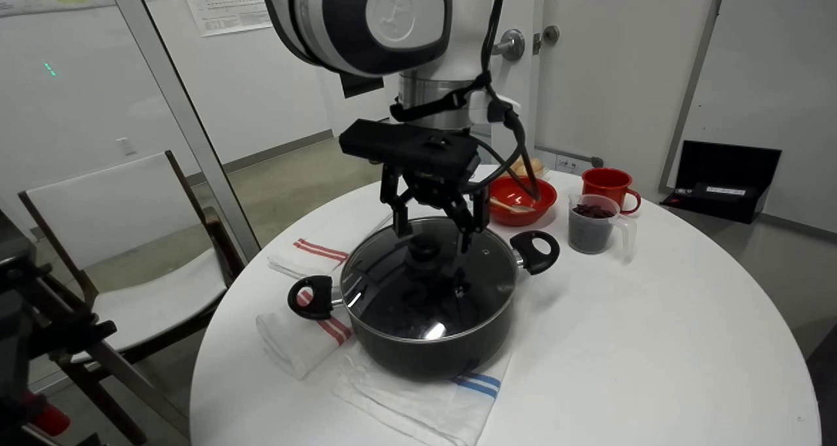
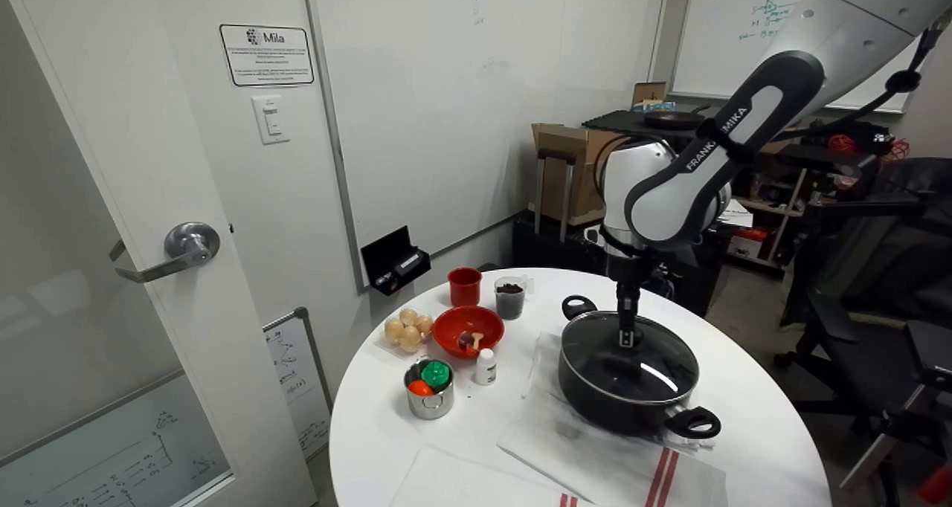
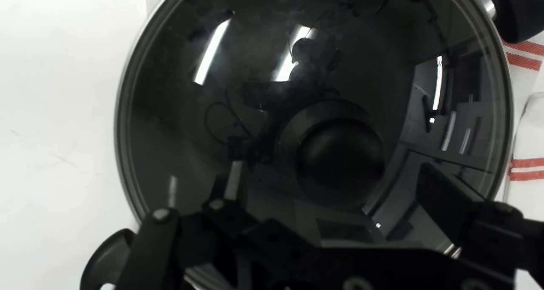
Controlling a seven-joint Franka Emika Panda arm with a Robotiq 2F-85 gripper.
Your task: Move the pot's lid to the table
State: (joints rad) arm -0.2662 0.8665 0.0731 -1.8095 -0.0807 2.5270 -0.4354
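Black gripper, jaws parted; clear plastic cup of dark pieces; black pot under round glass lid, interior indistinct.

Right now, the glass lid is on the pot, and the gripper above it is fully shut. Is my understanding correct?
Not entirely: the gripper is open, its fingers apart, as the wrist view shows. The glass lid is indeed on the pot.

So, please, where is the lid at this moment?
In an exterior view, the lid sits on the pot, to the right of the bowl.
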